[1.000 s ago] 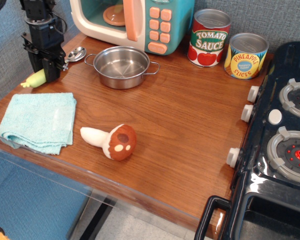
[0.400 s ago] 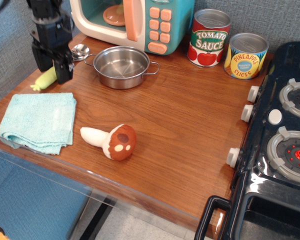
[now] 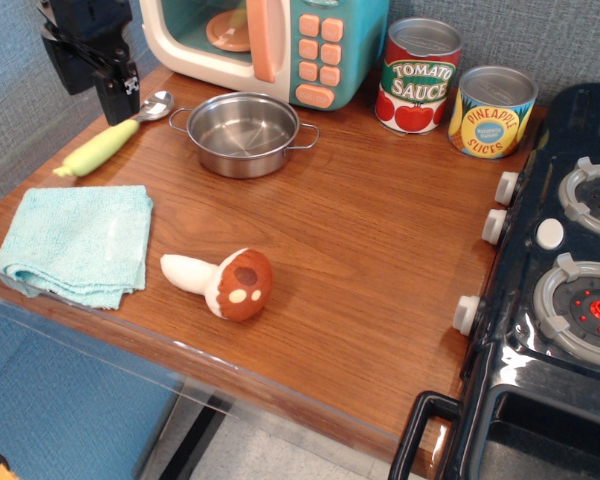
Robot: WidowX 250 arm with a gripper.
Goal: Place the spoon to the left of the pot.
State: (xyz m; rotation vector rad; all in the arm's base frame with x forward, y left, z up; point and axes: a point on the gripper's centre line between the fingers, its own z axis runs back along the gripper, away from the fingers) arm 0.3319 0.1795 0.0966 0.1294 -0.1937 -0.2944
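Note:
The spoon (image 3: 113, 138) lies flat on the wooden table to the left of the pot (image 3: 243, 132), its silver bowl pointing toward the pot's left loop handle and its pale yellow-green handle running down-left. The pot stands upright and empty in front of the toy microwave. My black gripper (image 3: 92, 72) hangs above the spoon at the top left, lifted clear of it, its fingers apart and holding nothing.
A toy microwave (image 3: 270, 40) stands behind the pot. A tomato sauce can (image 3: 418, 76) and a pineapple can (image 3: 492, 110) stand at the back right. A folded light-blue cloth (image 3: 78, 242) and a toy mushroom (image 3: 225, 280) lie near the front edge. A black toy stove (image 3: 560, 270) fills the right side.
The gripper has let go of the spoon and risen up and away from it. The spoon now lies fully visible on the table left of the pot.

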